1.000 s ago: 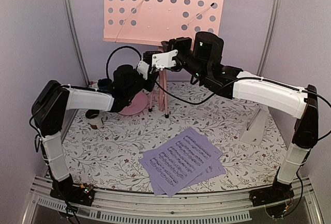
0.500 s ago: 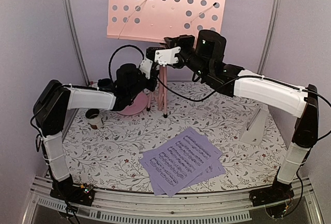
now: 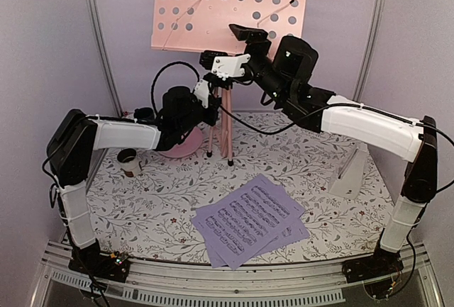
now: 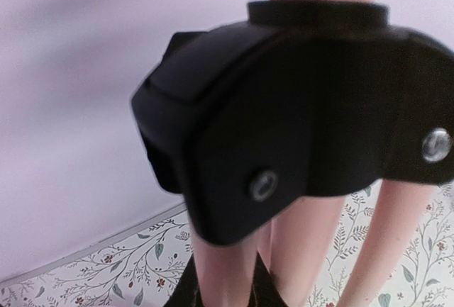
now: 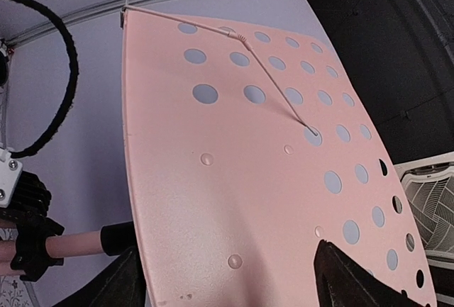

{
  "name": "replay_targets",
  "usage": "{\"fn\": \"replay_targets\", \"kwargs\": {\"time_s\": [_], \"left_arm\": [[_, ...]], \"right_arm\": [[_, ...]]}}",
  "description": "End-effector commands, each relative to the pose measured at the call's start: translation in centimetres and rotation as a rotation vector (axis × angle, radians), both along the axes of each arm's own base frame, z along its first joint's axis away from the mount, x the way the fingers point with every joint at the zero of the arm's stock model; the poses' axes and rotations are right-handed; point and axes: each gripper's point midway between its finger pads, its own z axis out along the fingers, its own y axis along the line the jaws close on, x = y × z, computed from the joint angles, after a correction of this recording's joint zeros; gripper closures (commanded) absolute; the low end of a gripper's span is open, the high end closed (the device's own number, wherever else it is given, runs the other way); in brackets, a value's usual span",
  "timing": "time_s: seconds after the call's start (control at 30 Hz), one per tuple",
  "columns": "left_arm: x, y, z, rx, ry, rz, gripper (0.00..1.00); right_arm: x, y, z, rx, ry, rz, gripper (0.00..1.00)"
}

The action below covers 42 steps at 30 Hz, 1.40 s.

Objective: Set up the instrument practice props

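The pink music stand stands upright at the back of the table, its perforated desk [image 3: 230,6] high against the rear wall and its tripod legs [image 3: 225,130] on the floral cloth. My left gripper [image 3: 212,107] is shut on one pink leg [image 4: 227,271] just below the black joint [image 4: 298,108]. The right gripper [image 3: 228,46] is open at the desk's lower edge; its fingertips [image 5: 113,286] stand wide apart in front of the desk [image 5: 248,179]. Lavender sheet music pages [image 3: 252,218] lie front centre. The white metronome [image 3: 351,172] stands at the right.
A round pink plate [image 3: 186,145] lies just behind my left gripper, next to the tripod. A small cup [image 3: 129,159] stands at the left under my left arm. Pale lavender walls close in the table on three sides.
The right gripper has gone from shut to wide open and risen a little. The stand's desk sits higher. My left gripper has closed on the tripod leg.
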Motion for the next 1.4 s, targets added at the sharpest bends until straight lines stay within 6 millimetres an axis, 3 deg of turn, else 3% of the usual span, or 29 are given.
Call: {"fn": "replay_targets", "kwargs": {"time_s": [0.0, 0.17, 0.27, 0.43, 0.57, 0.7, 0.83, 1.1, 1.37], "left_arm": [[0.4, -0.1, 0.9, -0.035, -0.021, 0.013, 1.0], [0.4, 0.0, 0.9, -0.036, -0.024, 0.019, 1.0], [0.4, 0.0, 0.9, -0.037, -0.024, 0.021, 1.0], [0.5, 0.0, 1.1, -0.045, -0.025, 0.02, 1.0], [0.5, 0.0, 1.1, -0.038, -0.024, 0.023, 1.0], [0.5, 0.2, 0.9, -0.039, -0.019, 0.03, 1.0], [0.5, 0.1, 1.1, -0.05, -0.017, 0.027, 1.0], [0.5, 0.4, 1.7, -0.065, -0.018, 0.037, 1.0], [0.3, 0.6, 2.1, -0.074, -0.026, 0.042, 1.0]], "right_arm": [[-7.2, -4.4, 11.3, 0.324, -0.211, 0.097, 0.12], [-9.8, -3.9, 10.5, 0.37, -0.16, 0.184, 0.06], [-11.8, -3.2, 8.9, 0.389, -0.073, 0.267, 0.05], [-14.2, -1.8, 4.6, 0.436, 0.172, 0.414, 0.05], [-14.5, -1.3, -0.9, 0.524, 0.446, 0.503, 0.07], [-12.3, -0.6, -9.5, 0.579, 0.684, 0.4, 0.1], [-9.0, -0.9, -15.5, 0.664, 0.89, 0.32, 0.14], [-1.1, -3.3, -20.2, 0.929, 1.202, 0.289, 0.27], [3.0, -2.0, -21.6, 0.952, 1.321, 0.295, 0.35]]}}
